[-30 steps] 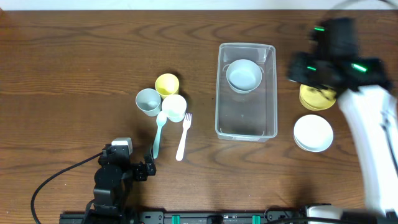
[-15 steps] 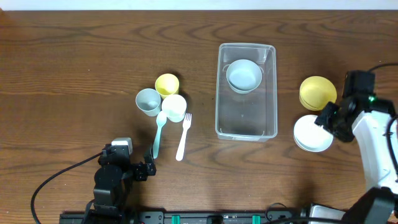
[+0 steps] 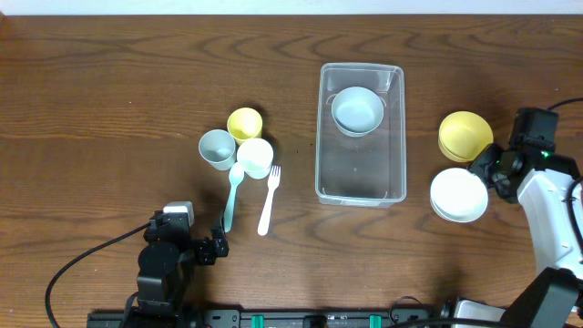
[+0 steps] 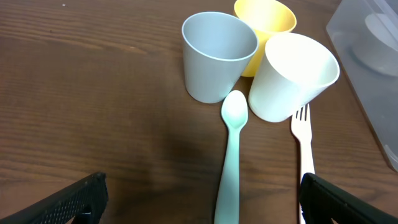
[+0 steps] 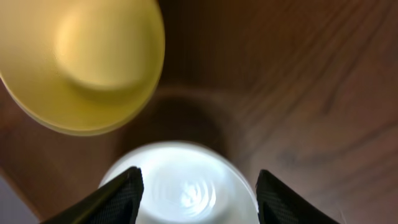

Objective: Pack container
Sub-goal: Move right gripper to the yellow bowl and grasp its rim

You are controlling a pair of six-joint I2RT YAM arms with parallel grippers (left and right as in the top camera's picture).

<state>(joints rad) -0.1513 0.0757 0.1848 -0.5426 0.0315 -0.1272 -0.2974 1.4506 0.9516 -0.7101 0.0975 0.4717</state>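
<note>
Since a second ago my right arm has swung back from above the yellow bowl (image 3: 465,135), and my right gripper (image 3: 485,169) now hangs at the near right of that bowl, over the far edge of the white bowl (image 3: 458,195). Nothing else has shifted.

On the wooden worktop (image 3: 109,91) the container (image 3: 360,173) stands right of centre, its long sides running away from me, with the cups on its left and the two loose bowls on its right. A pale bowl (image 3: 357,109) sits upright in its far end; the near end is bare.

In the right wrist view my right gripper (image 5: 198,180) has its jaws parted, the white bowl (image 5: 186,186) blurred beneath them, and it holds nothing.

Three cups touch in a cluster: the grey cup (image 4: 217,56), the yellow cup (image 4: 264,18) and the white cup (image 4: 292,74), which stands upright. Just before them lie a mint spoon (image 4: 231,155) and a white fork (image 4: 305,149), side by side.

My left gripper (image 4: 203,186) rests wide open near the spoon handle, empty.
</note>
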